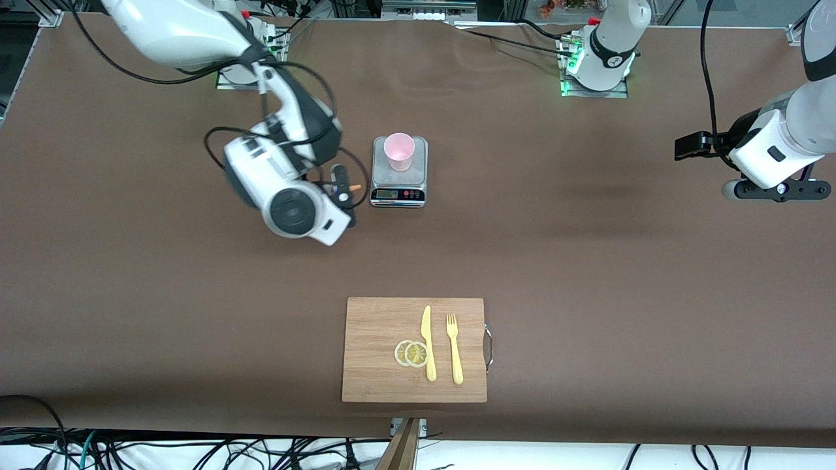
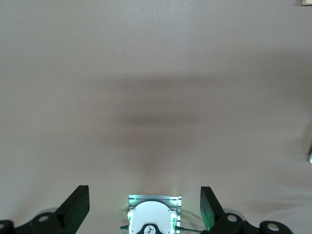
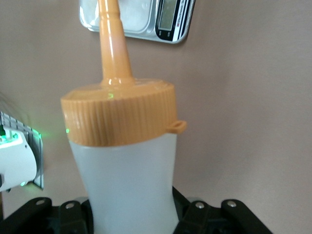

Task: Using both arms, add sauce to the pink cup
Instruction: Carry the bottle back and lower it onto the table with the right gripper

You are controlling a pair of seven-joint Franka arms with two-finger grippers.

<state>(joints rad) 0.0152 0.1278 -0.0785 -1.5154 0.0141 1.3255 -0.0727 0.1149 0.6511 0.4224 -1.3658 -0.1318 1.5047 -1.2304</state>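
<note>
So far the right gripper is clenching the sauce bottle beside the kitchen scale, where the seemingly empty pink cup is standing, while the left gripper is waiting, fingers spread, at its table end; setting the bottle back down is remaining.

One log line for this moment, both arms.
right gripper: shut on sauce bottle, beside scale | pink cup: on scale | left gripper: open, waiting

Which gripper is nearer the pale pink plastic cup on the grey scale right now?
Right. The right gripper, shut on the whitish squeeze bottle, hangs beside the grey scale bearing the pink cup. The left gripper waits open at the left arm's end of the table.
</note>
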